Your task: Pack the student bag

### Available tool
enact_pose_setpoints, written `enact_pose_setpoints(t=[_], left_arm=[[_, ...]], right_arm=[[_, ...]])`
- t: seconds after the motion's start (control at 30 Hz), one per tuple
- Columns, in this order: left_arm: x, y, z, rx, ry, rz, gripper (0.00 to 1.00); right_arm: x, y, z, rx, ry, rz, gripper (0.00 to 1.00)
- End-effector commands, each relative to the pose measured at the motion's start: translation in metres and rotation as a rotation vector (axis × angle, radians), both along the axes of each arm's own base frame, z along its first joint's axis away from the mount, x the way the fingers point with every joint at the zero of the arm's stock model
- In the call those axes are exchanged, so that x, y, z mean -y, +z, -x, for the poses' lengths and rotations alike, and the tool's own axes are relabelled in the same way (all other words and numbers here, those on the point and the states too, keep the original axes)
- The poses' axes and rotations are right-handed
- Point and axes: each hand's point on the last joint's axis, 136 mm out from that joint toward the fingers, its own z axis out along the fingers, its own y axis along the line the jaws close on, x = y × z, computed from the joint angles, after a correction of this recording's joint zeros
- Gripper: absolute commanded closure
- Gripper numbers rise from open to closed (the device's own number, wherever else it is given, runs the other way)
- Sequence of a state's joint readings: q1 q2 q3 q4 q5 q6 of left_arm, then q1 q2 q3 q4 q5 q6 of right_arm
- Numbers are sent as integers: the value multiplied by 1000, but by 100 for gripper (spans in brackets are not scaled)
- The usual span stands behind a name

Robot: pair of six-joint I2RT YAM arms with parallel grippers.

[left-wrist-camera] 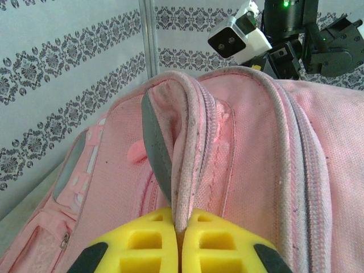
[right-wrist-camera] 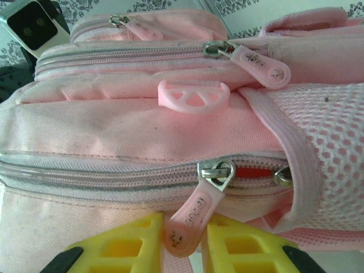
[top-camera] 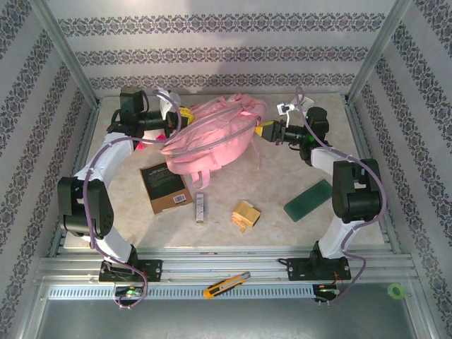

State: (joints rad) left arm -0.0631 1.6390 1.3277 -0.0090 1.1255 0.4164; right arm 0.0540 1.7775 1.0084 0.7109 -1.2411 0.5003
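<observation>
From above I see the pink student bag (top-camera: 212, 138) lying on its side at the middle of the far edge of the worktop (top-camera: 282, 233), with my two arms reaching in to it from either side. On the left wrist camera, the yellow left fingers (left-wrist-camera: 192, 220) are pressed together on a raised fold of the bag's fabric beside a zip seam, and the fold runs up and away from them. Past the top of the bag that camera also shows the white camera (left-wrist-camera: 238, 37) on the right arm. On the right wrist camera, the yellow right fingers (right-wrist-camera: 159, 227) stand a narrow gap apart at the bag's front. A pink zip pull (right-wrist-camera: 193, 213) hangs down between them, and I cannot tell whether they press on it. Its zip (right-wrist-camera: 114, 168) is drawn almost fully across, with a sliver of red showing at the end by the mesh side pocket (right-wrist-camera: 333, 148). A second zip (right-wrist-camera: 125, 52) above it is closed, and a small pink plastic loop (right-wrist-camera: 193, 95) sits between the two. On the near half of the worktop lie a dark book with a brown border (top-camera: 166, 186) towards the left, a small pale bar (top-camera: 200, 208), a tan block (top-camera: 246, 215) and a flat green slab (top-camera: 308, 200) towards the right edge. A yellow box cutter (top-camera: 226, 284) rests on the metal rail (top-camera: 212, 265) in front of the arm bases.
</observation>
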Motion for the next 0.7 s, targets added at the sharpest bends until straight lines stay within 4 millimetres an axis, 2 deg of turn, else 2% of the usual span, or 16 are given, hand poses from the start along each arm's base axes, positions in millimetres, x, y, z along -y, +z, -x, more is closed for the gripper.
enact_pose_setpoints(t=[0.0,0.17,0.33,0.43,0.53,0.67], left_arm=[[-1,43,10,182,-43,25,100],[-1,43,9,182,-41,24,100],[-1,43,9,185,-39,23,100],[-1,42,8,185,-30,16,100],[-2,40,8,185,-29,9,100],[-1,41,8,185,-32,10,100]], right_arm=[[-1,17,5,57,42,-23,77],[0,19,4,22,35,-42,84],[1,14,-5,-14,7,-53,99],[4,10,-11,-43,-23,-60,99],[8,7,-16,-56,-42,-64,89],[8,13,-17,-32,-32,-67,90]])
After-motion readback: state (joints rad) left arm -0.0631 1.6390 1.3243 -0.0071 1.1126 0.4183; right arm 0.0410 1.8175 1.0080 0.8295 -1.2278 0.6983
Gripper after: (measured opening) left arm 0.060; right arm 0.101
